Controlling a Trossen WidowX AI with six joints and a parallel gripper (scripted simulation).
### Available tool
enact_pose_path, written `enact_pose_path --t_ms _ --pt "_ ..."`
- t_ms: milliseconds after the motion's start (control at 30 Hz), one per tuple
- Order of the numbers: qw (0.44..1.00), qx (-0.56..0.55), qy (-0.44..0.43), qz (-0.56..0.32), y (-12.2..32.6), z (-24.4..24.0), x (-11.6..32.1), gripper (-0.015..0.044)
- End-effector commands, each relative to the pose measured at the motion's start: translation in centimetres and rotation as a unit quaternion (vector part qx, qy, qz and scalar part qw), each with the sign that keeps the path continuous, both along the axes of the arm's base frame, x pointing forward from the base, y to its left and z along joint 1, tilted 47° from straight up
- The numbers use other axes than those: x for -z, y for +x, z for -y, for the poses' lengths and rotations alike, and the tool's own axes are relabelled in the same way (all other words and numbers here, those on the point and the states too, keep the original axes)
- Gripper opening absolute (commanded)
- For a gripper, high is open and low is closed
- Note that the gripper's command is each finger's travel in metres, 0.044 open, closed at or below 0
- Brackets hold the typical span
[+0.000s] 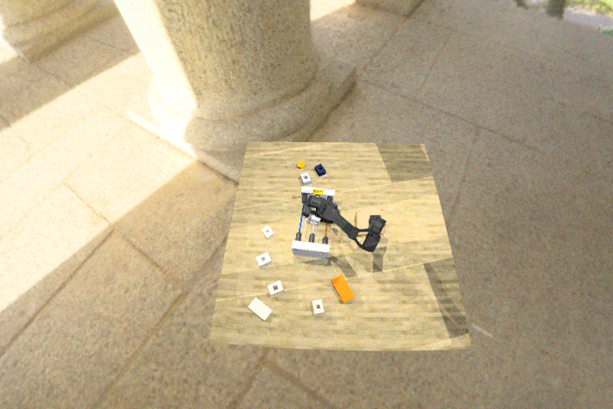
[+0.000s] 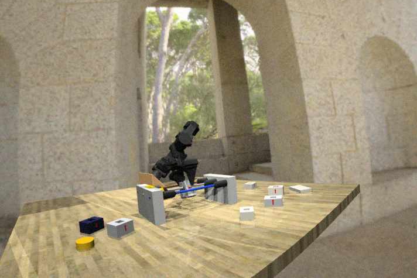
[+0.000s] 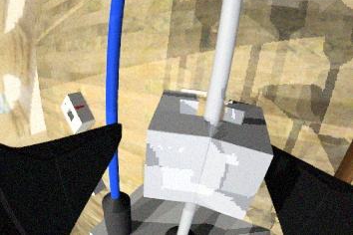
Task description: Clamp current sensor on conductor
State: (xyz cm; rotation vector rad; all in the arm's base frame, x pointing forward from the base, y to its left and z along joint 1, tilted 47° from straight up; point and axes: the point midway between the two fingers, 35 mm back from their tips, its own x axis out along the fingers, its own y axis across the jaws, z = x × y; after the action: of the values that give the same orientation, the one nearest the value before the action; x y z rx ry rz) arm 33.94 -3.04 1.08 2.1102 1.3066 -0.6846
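The split-core sensor (image 1: pixel 313 219) (image 2: pixel 188 193) (image 3: pixel 209 161) is a light grey block hanging round the middle, white conductor (image 3: pixel 227 45) (image 1: pixel 312 231). Its two halves meet at a seam in the wrist view; whether the latch has caught cannot be told. A small red mark shows on it in the exterior view, its direction unclear. My gripper (image 3: pixel 191 141) is open, with a black finger on either side of the sensor; a gap shows at the left finger, while the right finger overlaps the sensor's edge in view. A yellow label (image 1: pixel 318 191) (image 2: pixel 149 186) sits on one end block; its text is unreadable.
The blue conductor (image 3: pixel 114 70) (image 2: pixel 198 188) and brown conductor (image 1: pixel 326 231) flank the white one, between grey end blocks (image 1: pixel 311 249) (image 2: pixel 150 205). Several white blocks, a navy block (image 1: pixel 320 168) (image 2: pixel 91 225), a yellow disc (image 1: pixel 300 164) (image 2: pixel 84 243) and an orange slab (image 1: pixel 343 288) lie around.
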Motion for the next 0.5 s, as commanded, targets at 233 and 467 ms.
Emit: enact_pose_path --t_ms 233,467 --pt "1.000 0.012 0.000 0.011 0.2 -0.7 0.7 0.0440" --pt "0.999 0.028 -0.005 0.025 0.6 -1.1 1.4 0.0440"
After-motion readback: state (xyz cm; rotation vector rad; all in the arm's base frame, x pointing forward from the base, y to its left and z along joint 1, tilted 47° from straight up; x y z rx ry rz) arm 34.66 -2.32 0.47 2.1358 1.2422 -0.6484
